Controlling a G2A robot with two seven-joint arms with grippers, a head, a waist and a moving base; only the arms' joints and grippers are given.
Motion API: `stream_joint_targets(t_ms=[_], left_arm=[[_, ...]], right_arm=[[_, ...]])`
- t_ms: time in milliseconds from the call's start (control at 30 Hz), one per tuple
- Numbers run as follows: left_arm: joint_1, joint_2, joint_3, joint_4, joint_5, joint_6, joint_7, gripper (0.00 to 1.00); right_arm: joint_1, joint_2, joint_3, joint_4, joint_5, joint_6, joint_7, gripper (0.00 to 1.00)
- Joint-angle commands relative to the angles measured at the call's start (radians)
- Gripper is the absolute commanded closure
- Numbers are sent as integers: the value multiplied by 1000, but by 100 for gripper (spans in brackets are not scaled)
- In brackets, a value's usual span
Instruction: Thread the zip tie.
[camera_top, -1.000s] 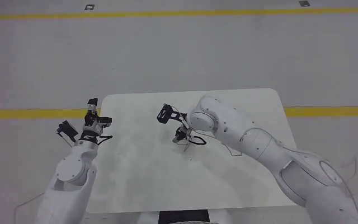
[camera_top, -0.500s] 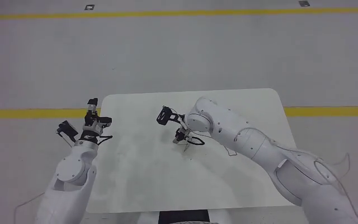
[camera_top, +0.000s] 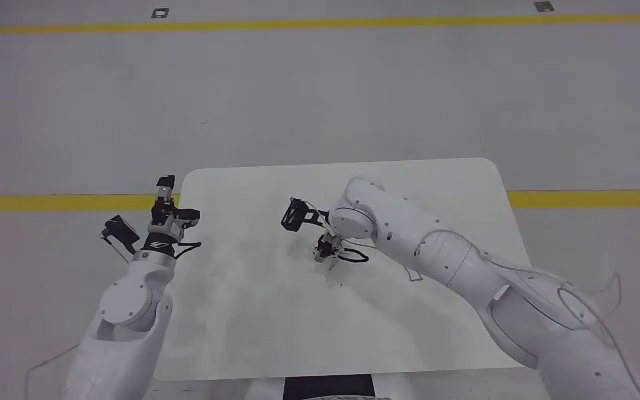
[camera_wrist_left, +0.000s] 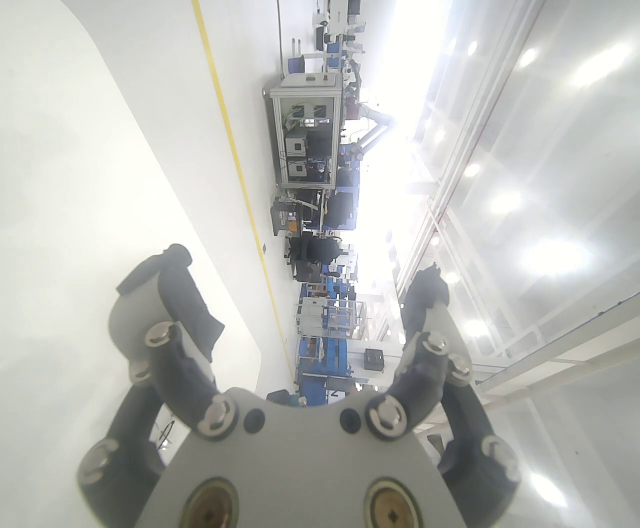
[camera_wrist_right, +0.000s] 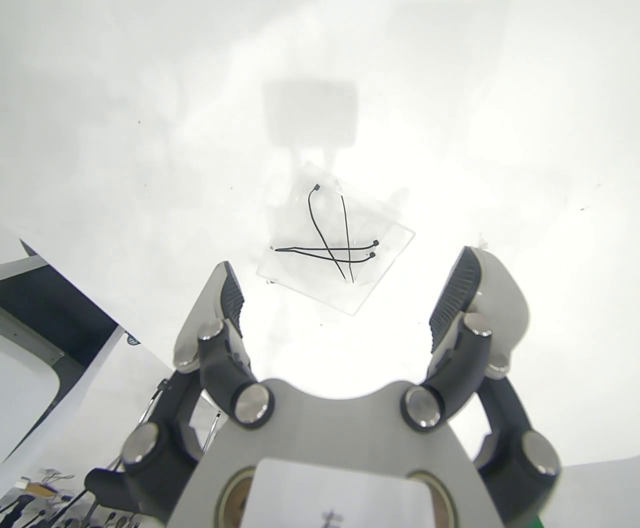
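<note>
Right wrist view first: a clear square sheet (camera_wrist_right: 385, 237) lies flat on the white table (camera_wrist_right: 150, 150), and on it several black zip ties (camera_wrist_right: 325, 248) lie crossed over one another, loose. The right gripper (camera_wrist_right: 346, 265) hovers over them, jaws spread wide, holding nothing. Over at the table's left edge, the left gripper (camera_wrist_left: 300, 270) is up off the surface, jaws wide too, empty. Yellow lines (camera_top: 300, 22) cross the grey floor around.

right arm (camera_top: 400, 228): jaws above table (camera_top: 240, 330) middle | left arm (camera_top: 135, 300): jaws at table's left edge
</note>
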Motion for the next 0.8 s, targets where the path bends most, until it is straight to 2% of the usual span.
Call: stream_joint_targets(t_ms=[0, 133, 167, 333, 400, 433, 467, 767], left_arm=[[0, 0, 0, 0, 0, 0, 0, 0], [0, 0, 0, 0, 0, 0, 0, 0], [0, 0, 0, 0, 0, 0, 0, 0], [0, 0, 0, 0, 0, 0, 0, 0], [0, 0, 0, 0, 0, 0, 0, 0], [0, 0, 0, 0, 0, 0, 0, 0], [0, 0, 0, 0, 0, 0, 0, 0], [0, 0, 0, 0, 0, 0, 0, 0]], right_arm=[[-5, -1, -2, 1, -27, -2, -13, 0], [-5, -5, 3, -2, -51, -2, -3, 0], [-4, -6, 4, -2, -58, -1, 4, 51], [-5, -9, 15, -5, -86, 5, 25, 59], [-7, -8, 20, -8, -92, -1, 38, 71], [-8, -8, 22, -9, -94, -6, 44, 81], [-9, -7, 24, -10, -95, -10, 49, 84], [-40, -8, 40, -2, -104, -26, 59, 87]])
